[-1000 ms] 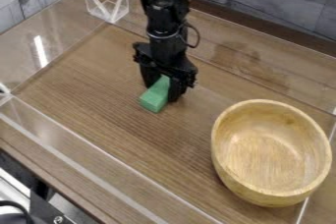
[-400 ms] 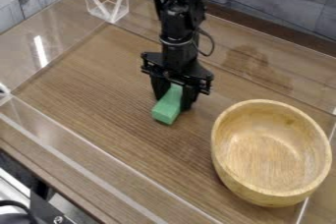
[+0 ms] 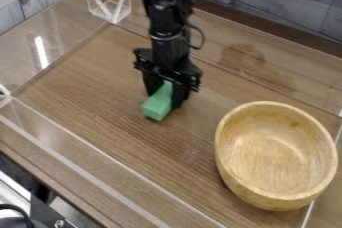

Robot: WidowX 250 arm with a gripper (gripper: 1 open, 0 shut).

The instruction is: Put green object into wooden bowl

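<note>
The pincer (image 3: 166,91), closed on the green object (image 3: 159,103), has moved back left, away from the wooden bowl (image 3: 277,153); transport is not progressing.

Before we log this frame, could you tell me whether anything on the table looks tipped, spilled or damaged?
Nothing stands out. The gripper is shut on the green block, pointing down over the wooden table. The wooden bowl sits upright and empty to the right, apart from the block, with no visible damage or spills.
</note>
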